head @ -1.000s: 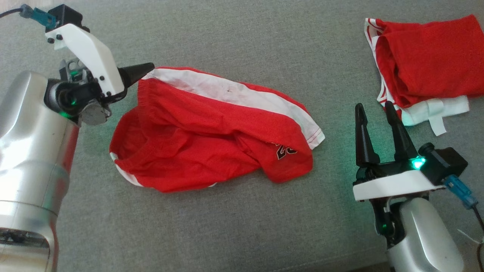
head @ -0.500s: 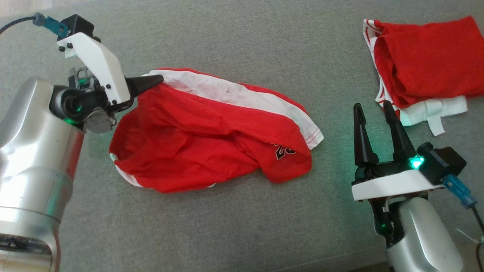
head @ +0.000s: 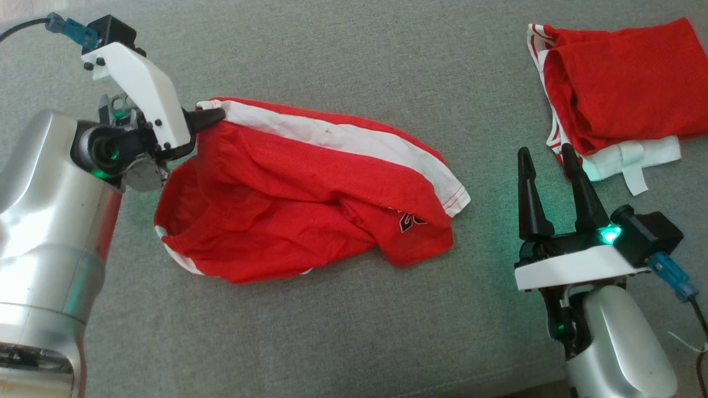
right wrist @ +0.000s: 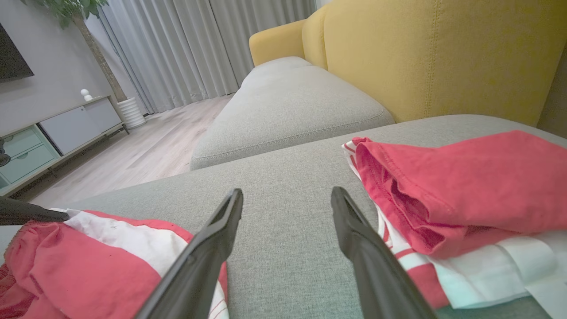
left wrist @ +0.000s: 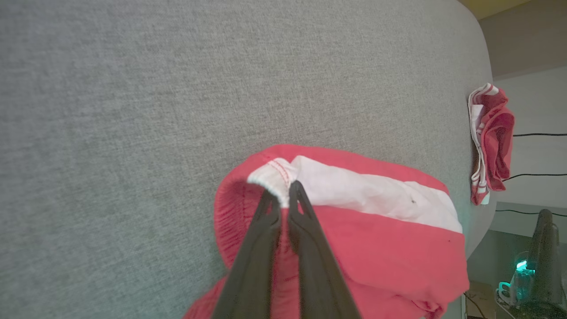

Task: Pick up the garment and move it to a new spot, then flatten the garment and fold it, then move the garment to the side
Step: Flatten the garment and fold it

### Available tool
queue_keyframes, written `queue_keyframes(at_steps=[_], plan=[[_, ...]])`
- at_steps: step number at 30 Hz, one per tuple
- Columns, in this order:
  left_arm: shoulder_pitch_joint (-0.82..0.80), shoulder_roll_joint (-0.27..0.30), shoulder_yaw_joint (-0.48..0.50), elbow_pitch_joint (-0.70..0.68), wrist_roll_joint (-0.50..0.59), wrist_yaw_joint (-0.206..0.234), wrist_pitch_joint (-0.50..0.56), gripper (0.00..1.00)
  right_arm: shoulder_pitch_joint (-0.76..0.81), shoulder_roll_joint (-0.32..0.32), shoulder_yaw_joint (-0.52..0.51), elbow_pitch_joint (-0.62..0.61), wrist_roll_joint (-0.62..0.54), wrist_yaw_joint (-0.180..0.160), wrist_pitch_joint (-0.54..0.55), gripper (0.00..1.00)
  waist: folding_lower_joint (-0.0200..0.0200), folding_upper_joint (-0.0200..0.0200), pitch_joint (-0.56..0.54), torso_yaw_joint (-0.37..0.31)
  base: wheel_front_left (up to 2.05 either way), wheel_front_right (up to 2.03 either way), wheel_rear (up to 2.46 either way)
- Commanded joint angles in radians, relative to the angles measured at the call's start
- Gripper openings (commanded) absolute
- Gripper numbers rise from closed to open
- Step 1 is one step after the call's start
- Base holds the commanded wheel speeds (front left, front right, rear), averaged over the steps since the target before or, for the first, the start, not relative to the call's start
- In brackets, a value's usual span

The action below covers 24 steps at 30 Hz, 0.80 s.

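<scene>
The garment [head: 310, 188] is a pair of red shorts with a broad white side stripe, lying crumpled on the grey cushion [head: 332, 50]. My left gripper [head: 213, 115] is shut on the white corner of its waistband at the far left end. In the left wrist view the gripper [left wrist: 283, 199] pinches that white hem, with the garment [left wrist: 376, 230] spreading away to the right. My right gripper [head: 545, 160] stands open above bare cushion to the right of the garment, holding nothing. The right wrist view has that gripper [right wrist: 285, 199] open and the garment [right wrist: 88, 257] at lower left.
A folded pile of red and white clothes [head: 614, 94] lies at the back right, close to my right gripper's tips, and appears as the pile [right wrist: 447, 195] in the right wrist view. A yellow sofa back [right wrist: 421, 53] rises behind the cushion. The cushion's right edge [left wrist: 483, 133] drops off.
My left gripper has shut on the garment's white waistband corner and drawn it slightly left. The right arm has held its place.
</scene>
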Motion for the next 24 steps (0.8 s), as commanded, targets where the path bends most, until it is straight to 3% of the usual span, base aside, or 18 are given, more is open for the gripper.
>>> queue_keyframes(at_steps=[1,12,24], plan=[[-0.041,0.051,0.030,-0.033,0.002,-0.004,-0.002,0.00,-0.021,-0.002,0.023,-0.025,-0.003,0.007,-0.011,1.00,0.0000,0.0000,-0.001,0.000,0.00,0.00,0.00],[-0.031,0.055,0.018,-0.047,-0.009,-0.015,-0.007,0.00,0.009,-0.002,0.084,0.061,-0.088,0.007,-0.011,1.00,0.0000,0.0000,-0.024,0.005,0.00,0.00,0.00],[-0.021,0.051,0.000,-0.073,-0.026,-0.021,-0.004,0.00,-0.088,-0.005,0.176,0.301,-0.185,0.007,-0.011,1.00,0.0000,0.0000,-0.024,0.016,0.00,0.00,0.00]])
